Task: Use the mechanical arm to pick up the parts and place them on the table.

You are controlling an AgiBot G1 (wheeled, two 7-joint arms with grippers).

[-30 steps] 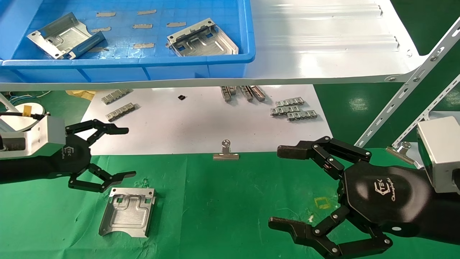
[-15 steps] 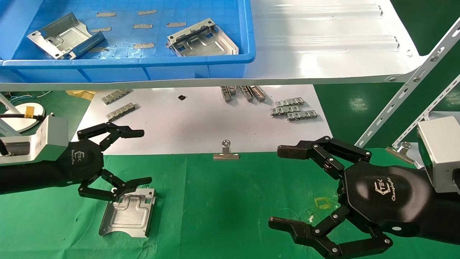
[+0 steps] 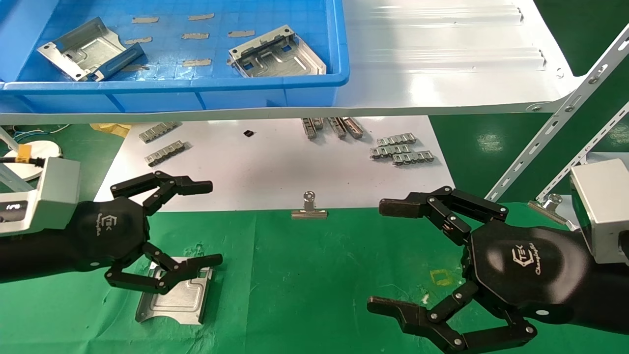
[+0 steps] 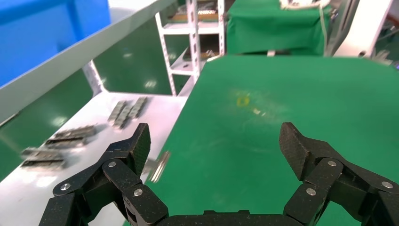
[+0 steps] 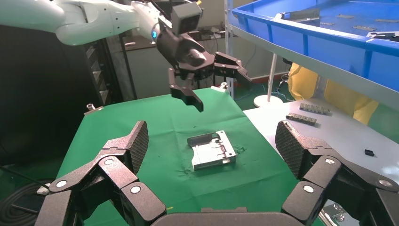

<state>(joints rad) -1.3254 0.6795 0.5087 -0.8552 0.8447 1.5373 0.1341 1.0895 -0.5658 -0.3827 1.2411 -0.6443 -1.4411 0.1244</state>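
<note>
One silvery part (image 3: pixel 174 295) lies flat on the green table (image 3: pixel 314 275) at the front left; it also shows in the right wrist view (image 5: pixel 211 150). Two more parts (image 3: pixel 81 46) (image 3: pixel 277 51) lie in the blue bin (image 3: pixel 172 86) on the shelf. My left gripper (image 3: pixel 214 222) is open and empty; it hovers above the far edge of the part on the table, apart from it, as the right wrist view (image 5: pixel 207 84) shows. The left wrist view shows its fingers spread over bare cloth (image 4: pixel 216 141). My right gripper (image 3: pixel 378 255) is open and empty at the front right.
A glossy white shelf (image 3: pixel 442 59) overhangs the back. Under it a white sheet (image 3: pixel 275 167) carries several small grey toothed strips (image 3: pixel 400 150). A binder clip (image 3: pixel 308 209) sits at the cloth's far edge. Slanted perforated metal struts (image 3: pixel 555 123) stand at the right.
My left gripper has moved to the right and forward, from beside the part to above its far edge, still open. The part and the right arm have not moved.
</note>
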